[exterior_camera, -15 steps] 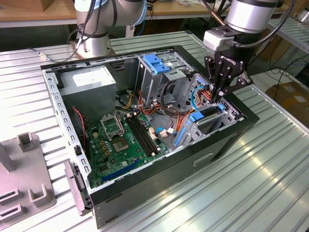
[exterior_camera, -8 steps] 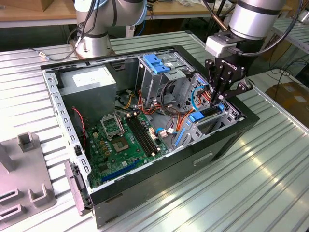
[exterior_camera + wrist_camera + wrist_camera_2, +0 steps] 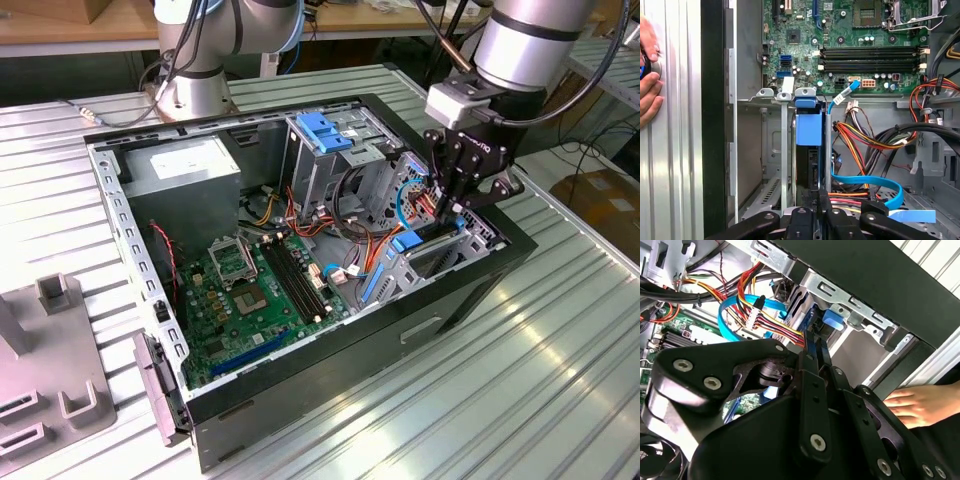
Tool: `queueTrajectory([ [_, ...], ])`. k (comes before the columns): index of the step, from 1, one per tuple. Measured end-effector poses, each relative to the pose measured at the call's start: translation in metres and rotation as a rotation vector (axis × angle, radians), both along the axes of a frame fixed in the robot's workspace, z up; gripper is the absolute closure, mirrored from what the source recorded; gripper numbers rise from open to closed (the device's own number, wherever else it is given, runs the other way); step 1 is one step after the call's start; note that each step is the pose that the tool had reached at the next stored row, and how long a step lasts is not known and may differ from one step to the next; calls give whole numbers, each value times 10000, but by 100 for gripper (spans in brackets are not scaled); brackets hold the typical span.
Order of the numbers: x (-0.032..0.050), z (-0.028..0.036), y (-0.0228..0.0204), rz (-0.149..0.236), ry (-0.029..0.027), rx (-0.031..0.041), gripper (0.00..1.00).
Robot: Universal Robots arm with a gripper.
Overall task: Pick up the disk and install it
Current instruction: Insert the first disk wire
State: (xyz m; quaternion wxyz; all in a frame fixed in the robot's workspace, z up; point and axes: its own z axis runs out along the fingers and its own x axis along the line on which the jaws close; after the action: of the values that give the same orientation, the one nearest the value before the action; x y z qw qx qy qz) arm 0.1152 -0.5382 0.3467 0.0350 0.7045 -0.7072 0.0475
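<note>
The end effector [image 3: 447, 207] reaches down into the open computer case [image 3: 470, 290] at the drive bay corner, its black fingers [image 3: 456, 180] drawn narrow and close together. In both wrist views the fingers [image 3: 812, 365] pinch the upper edge of the disk [image 3: 808, 131], which stands on edge directly beneath them, slotted between the grey metal rails of the bay [image 3: 784, 165]. The disk's blue plastic frame [image 3: 834, 320] shows just past the fingertips, and in the exterior view the same blue frame [image 3: 406, 243] sits just below the end effector, inside the bay.

Beside the fingers, a light blue flat cable [image 3: 747, 310] loops around a bundle of red, yellow and orange wires [image 3: 775, 330]; the first wrist view shows the same cable [image 3: 880, 182] curling near the end effector's knuckles. Farther from the end effector lies the green motherboard [image 3: 250, 300] with its black memory slots [image 3: 870, 57]. A tall metal cage with a blue plastic top [image 3: 325, 130] stands in the case near the end effector, and a large grey metal box with a white sticker [image 3: 185, 165] sits well apart from it at the case's far corner.

The case rests on a ribbed metal worktop [image 3: 520, 380]. A person's hand [image 3: 920, 405] lies on that worktop just outside the case wall, near the end effector, and fingers of a hand [image 3: 647, 85] show there in the first wrist view too.
</note>
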Motion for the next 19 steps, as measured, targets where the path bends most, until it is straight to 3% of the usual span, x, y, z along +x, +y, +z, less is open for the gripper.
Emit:
queueTrajectory([
  [3, 0, -11, -1, -1, 0, 46, 84],
  [19, 2, -3, 19, -5, 1, 48, 84],
])
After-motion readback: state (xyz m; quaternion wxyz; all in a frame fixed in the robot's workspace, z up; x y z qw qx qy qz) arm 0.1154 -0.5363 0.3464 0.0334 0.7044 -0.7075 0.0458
